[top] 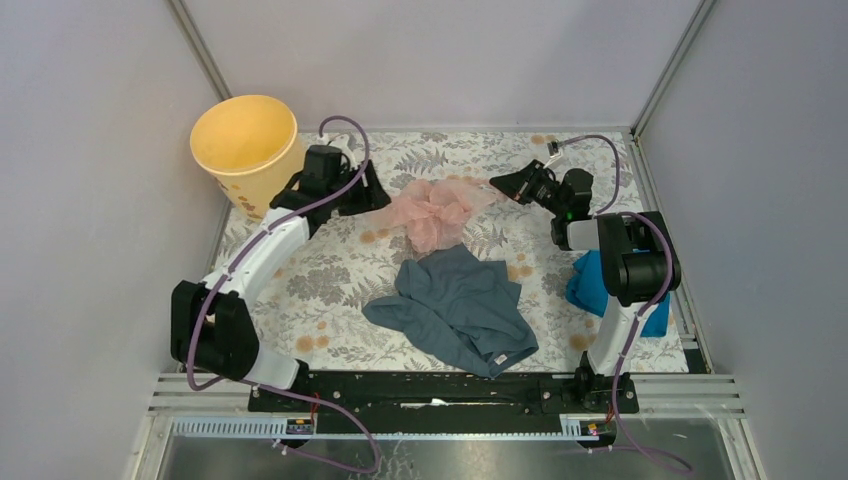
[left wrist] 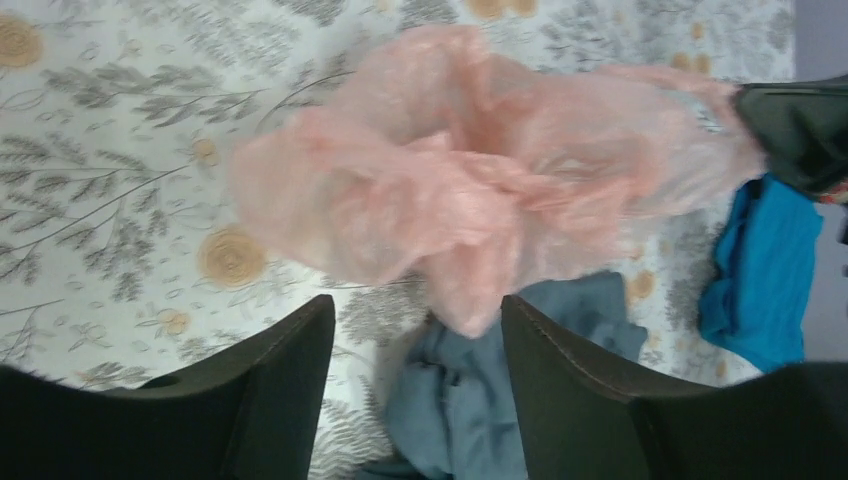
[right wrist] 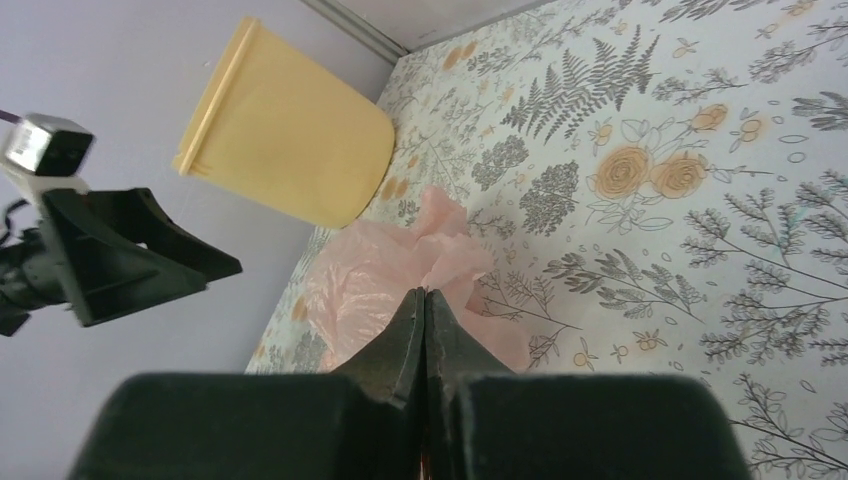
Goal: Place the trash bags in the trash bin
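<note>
The pale-pink trash bag (top: 436, 212) lies crumpled on the flowered table, its right end stretched toward my right gripper (top: 503, 184). That gripper is shut, and a bit of pink film (right wrist: 372, 275) shows at its closed tips (right wrist: 424, 296). My left gripper (top: 368, 192) is open and empty just left of the bag. In the left wrist view the bag (left wrist: 470, 190) lies just beyond the spread fingers (left wrist: 415, 330). The yellow-orange bin (top: 245, 145) stands at the far left corner, behind the left gripper. It also shows in the right wrist view (right wrist: 290, 135).
A grey-blue garment (top: 460, 305) lies in the table's middle, just near of the bag. A bright blue folded cloth (top: 592, 285) sits by the right arm. Grey walls close in the left, back and right sides.
</note>
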